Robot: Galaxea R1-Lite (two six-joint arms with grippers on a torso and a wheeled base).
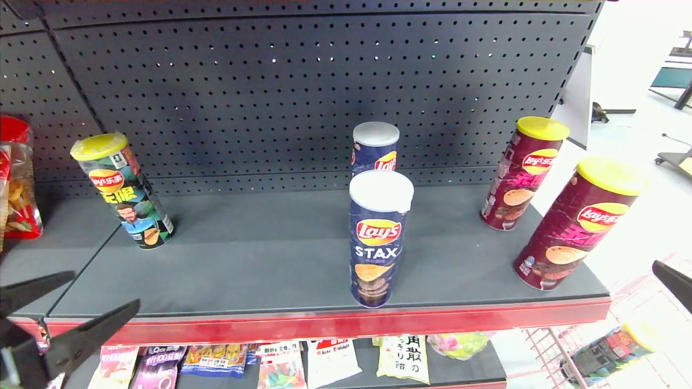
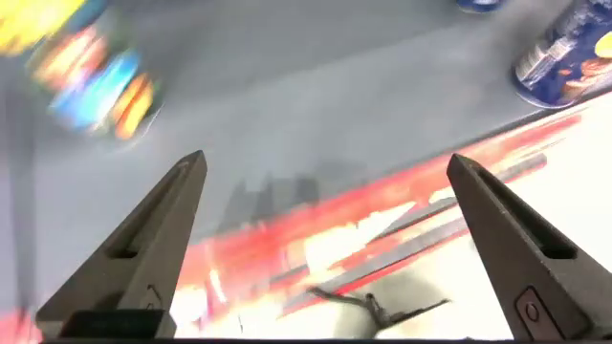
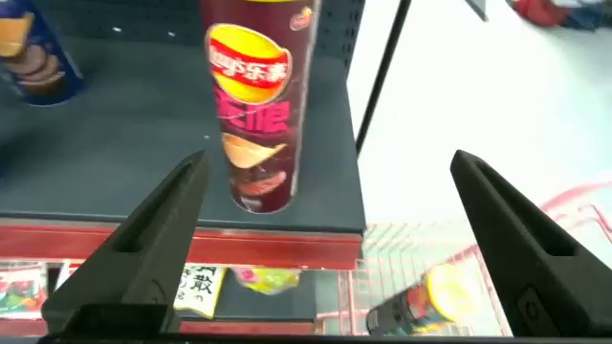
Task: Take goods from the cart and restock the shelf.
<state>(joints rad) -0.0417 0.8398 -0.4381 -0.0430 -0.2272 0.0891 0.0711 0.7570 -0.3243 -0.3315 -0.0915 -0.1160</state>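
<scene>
On the dark grey shelf stand a green chip can, two blue cans, one in front and one behind it, and two maroon cans. My left gripper hangs open and empty in front of the shelf's red front edge, below the green can. My right gripper is open and empty off the shelf's right end, facing the near maroon can. A green can lies in the pink wire cart below it.
A perforated back panel rises behind the cans. Red snack bags sit at the far left of the shelf. Snack packets fill the lower shelf. Wide bare gaps separate the cans on the shelf.
</scene>
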